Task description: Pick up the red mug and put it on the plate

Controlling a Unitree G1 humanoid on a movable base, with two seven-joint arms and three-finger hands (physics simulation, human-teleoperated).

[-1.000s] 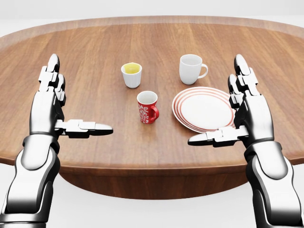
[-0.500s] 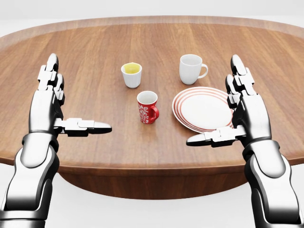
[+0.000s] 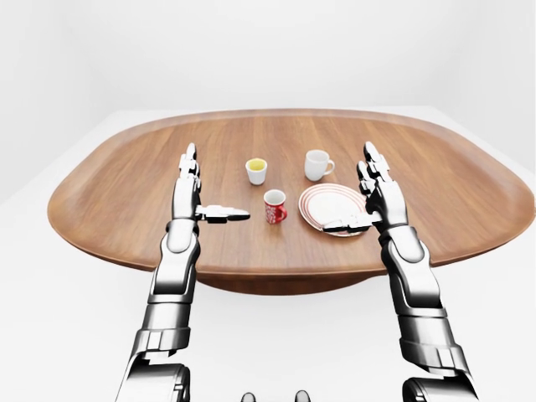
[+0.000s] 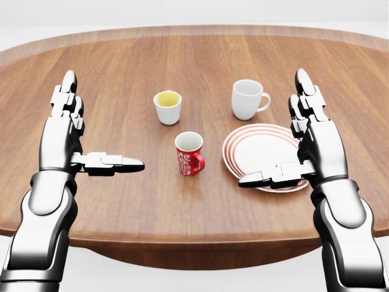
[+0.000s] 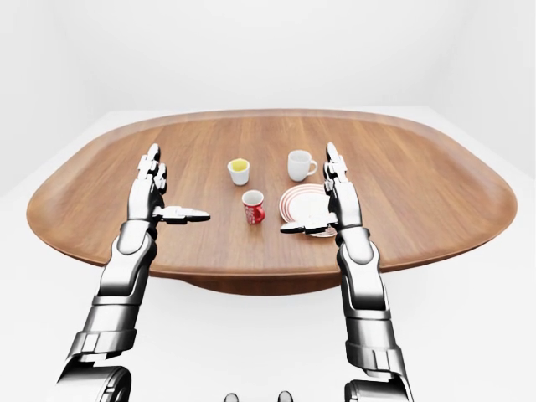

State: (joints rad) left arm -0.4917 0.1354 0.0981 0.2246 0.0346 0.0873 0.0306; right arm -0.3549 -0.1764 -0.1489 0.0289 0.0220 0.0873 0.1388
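You are at the approach step: nothing is grasped yet. The mug [image 4: 189,153] stands upright on the bench [image 4: 194,55] near the middle of the head view, handle turned toward the plate [image 4: 261,146], which lies just to its right with a narrow strip of wood between them.

Both hands hang above the near part of the bench. The left hand [image 4: 73,137] is well to the left of the mug, its fingers [image 4: 65,91] stretched straight up the view and its thumb pointing inward, holding nothing. The right hand [image 4: 304,146] is likewise spread wide and empty; it overlaps the plate's right edge in the head view, with the thumb reaching across the plate's lower rim.

The next move, as you judge it, is to come closer to the bench with both hands held as they are. The two hands are about equally far from the mug, but the handle faces the right one and the plate lies beneath its path, so keep it high enough to clear the rim. The left hand has bare wood all the way.

A white cup with yellow inside [image 4: 168,106] and a white cup [image 4: 247,99] stand farther up the bench, apart from the mug; neither blocks a sideways reach, but don't overshoot past the mug.
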